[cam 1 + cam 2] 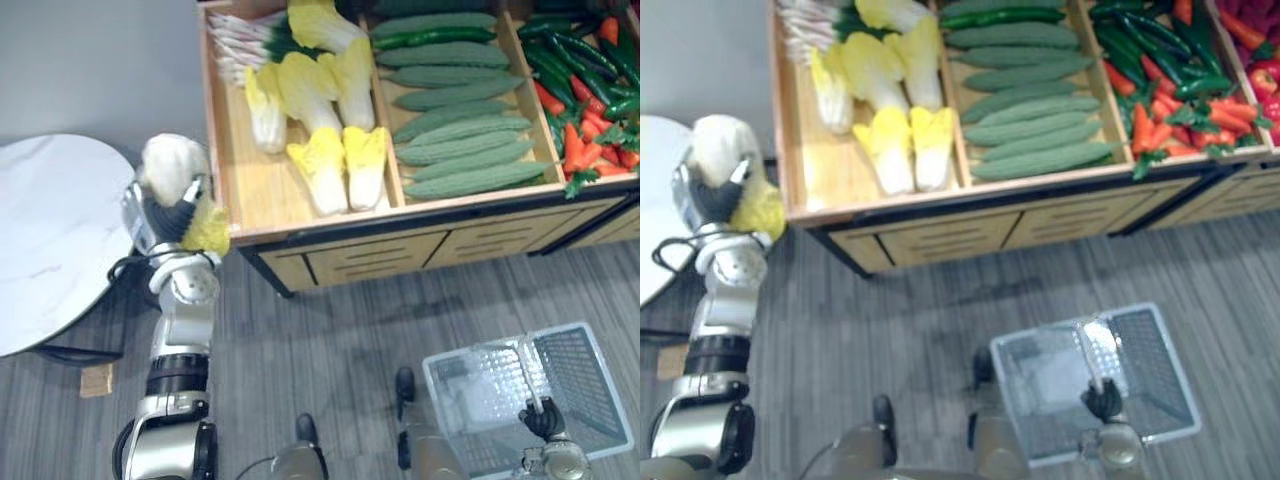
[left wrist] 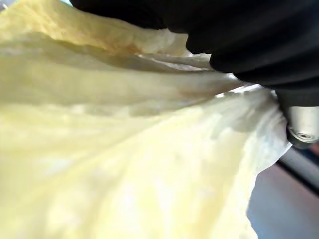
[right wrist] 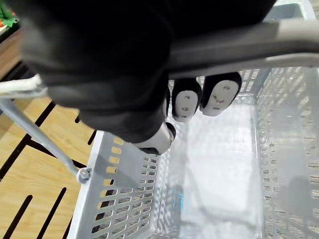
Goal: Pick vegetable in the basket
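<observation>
Grey floor [image 1: 330, 330] fronts a wooden produce stand [image 1: 400, 250]. Left of it, the left hand [image 1: 170, 215] clasps a napa cabbage [image 1: 172, 162]. Before it, the right hand [image 1: 543, 418] grips the basket [image 1: 600, 360] by its handle [image 1: 527, 370].

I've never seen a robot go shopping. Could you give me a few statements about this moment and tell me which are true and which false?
1. The left hand is curled round a pale yellow-white leafy cabbage. True.
2. A vegetable lies in the grey plastic mesh basket. False: no vegetable is in it.
3. The right hand grips the basket's handle. True.
4. The held cabbage hangs over the basket. False: it is up beside the left end of the wooden stand, well away from the basket.
5. The bumpy green gourds share a compartment with the loose cabbages. False: the gourds fill the middle compartment, and the cabbages are in the left one.
</observation>
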Controlling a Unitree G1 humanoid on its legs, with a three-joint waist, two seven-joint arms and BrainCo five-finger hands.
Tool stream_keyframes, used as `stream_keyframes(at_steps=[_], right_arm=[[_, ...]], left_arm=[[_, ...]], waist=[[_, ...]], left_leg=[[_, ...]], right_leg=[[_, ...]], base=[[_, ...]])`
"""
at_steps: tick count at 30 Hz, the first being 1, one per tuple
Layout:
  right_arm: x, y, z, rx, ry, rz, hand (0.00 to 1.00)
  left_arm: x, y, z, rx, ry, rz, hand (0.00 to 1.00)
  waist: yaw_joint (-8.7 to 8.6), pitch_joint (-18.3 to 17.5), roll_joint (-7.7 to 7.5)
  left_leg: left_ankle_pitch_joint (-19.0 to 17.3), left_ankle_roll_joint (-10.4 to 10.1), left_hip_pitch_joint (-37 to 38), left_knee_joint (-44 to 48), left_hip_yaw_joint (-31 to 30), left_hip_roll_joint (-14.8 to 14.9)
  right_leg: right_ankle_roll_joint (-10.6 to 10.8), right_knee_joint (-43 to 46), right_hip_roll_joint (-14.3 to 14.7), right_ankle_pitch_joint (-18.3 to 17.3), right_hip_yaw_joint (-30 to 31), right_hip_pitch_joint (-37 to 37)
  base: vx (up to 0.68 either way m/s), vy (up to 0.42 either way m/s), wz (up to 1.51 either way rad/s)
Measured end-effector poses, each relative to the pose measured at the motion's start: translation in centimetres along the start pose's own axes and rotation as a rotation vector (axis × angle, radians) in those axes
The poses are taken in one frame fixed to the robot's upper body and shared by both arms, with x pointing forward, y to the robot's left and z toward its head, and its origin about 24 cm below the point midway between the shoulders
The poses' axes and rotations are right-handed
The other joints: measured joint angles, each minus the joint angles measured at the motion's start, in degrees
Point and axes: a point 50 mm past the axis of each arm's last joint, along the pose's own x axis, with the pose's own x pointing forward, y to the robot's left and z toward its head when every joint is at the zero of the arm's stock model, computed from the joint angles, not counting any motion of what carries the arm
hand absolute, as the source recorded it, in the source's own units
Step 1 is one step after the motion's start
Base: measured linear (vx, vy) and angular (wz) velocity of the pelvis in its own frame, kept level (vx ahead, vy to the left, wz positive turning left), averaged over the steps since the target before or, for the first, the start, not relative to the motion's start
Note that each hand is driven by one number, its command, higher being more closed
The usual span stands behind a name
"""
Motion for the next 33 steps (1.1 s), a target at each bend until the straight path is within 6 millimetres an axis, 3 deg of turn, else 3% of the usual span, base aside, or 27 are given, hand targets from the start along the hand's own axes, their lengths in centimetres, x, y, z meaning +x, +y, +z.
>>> stream_keyframes(at_steps=[4, 7, 10, 12, 14, 15, 19, 21, 27, 33], right_arm=[[0.0, -0.5, -0.5, -0.012, 0.032, -0.01, 1.0], [0.2, -2.1, -0.7, -0.035, 0.043, -0.041, 1.0], [0.8, -4.9, 0.8, -0.122, -0.027, -0.067, 1.0], [1.2, -7.7, 3.8, -0.212, -0.148, -0.095, 1.0], [1.2, -8.8, 5.9, -0.263, -0.235, -0.111, 1.0], [1.0, -9.4, 8.3, -0.328, -0.334, -0.095, 1.0], [0.4, -9.2, 12.2, -0.461, -0.508, -0.005, 1.0], [0.5, -8.0, 13.9, -0.506, -0.575, 0.068, 1.0], [0.3, -5.7, 15.2, -0.608, -0.637, 0.209, 1.0], [-0.2, -4.0, 16.1, -0.768, -0.674, 0.369, 1.0]], left_arm=[[-1.7, 1.1, 2.2, -0.06, -0.116, 0.018, 1.0], [-3.7, 0.1, 4.6, -0.118, -0.255, -0.105, 1.0], [-5.9, -1.1, 7.5, -0.181, -0.432, -0.288, 1.0], [-8.1, -1.7, 10.1, -0.239, -0.624, -0.452, 1.0], [-9.6, -2.0, 11.2, -0.266, -0.721, -0.559, 1.0], [-11.1, -2.3, 11.8, -0.272, -0.803, -0.672, 1.0], [-14.6, -3.3, 11.9, -0.275, -0.921, -0.951, 1.0], [-16.2, -3.8, 11.5, -0.26, -0.955, -1.086, 1.0], [-18.8, -5.6, 9.7, -0.253, -0.885, -1.346, 1.0], [-20.2, -6.9, 8.6, -0.207, -0.864, -1.483, 1.0]], waist=[[0.08, -1.7, 0.01], [0.35, -4.1, -0.05], [0.96, -5.7, -0.1], [1.16, -6.7, -0.07], [1.18, -7.6, 0.0], [0.95, -8.5, 0.13], [0.29, -10.6, 0.39], [-0.25, -11.2, 0.75], [-0.79, -12.9, 3.12], [-2.2, -13.1, 3.56]], left_leg=[[0.3, 0.0, 1.1, -0.7, -0.2, 0.0], [0.3, -0.2, 2.2, -1.2, 0.3, 0.0], [-0.4, -0.2, 4.2, -1.2, 1.9, 0.3], [-1.6, -0.2, 6.1, -0.6, 4.5, 0.7], [-2.6, -0.4, 7.4, 0.1, 6.5, 1.3], [-3.5, -0.5, 8.6, 0.8, 8.3, 1.9], [-4.7, -1.2, 12.1, 0.7, 12.9, 2.9], [-5.4, -1.7, 14.6, 0.6, 16.1, 3.3], [-7.4, -2.7, 18.4, 0.7, 23.4, 4.0], [-8.0, -3.7, 19.9, 0.6, 27.8, 4.5]], right_leg=[[0.4, 0.0, 0.0, -0.3, -0.1, 1.2], [0.8, 0.0, 0.0, -0.7, 0.1, 2.0], [1.2, 0.1, 0.3, -1.0, 1.3, 2.9], [1.4, 0.2, 0.9, -1.0, 3.1, 3.7], [1.4, 0.4, 1.6, -1.1, 4.8, 3.9], [1.5, 0.5, 2.1, -1.1, 6.4, 4.3], [1.4, 1.0, 3.9, -1.2, 10.2, 4.9], [1.2, 1.1, 5.2, -1.1, 13.1, 5.4], [1.2, 1.0, 7.8, -1.0, 19.2, 5.4], [1.3, 1.2, 9.7, -0.9, 22.8, 4.5]], base=[[-0.01, -0.009, 0.02], [0.01, -0.001, -0.03], [0.03, 0.0, -0.26], [0.03, -0.001, -0.53], [0.01, 0.001, -0.6], [0.03, 0.005, -0.59], [0.05, -0.012, -0.65], [0.03, -0.009, -0.67], [0.01, -0.002, -0.58], [0.01, -0.034, -0.36]])
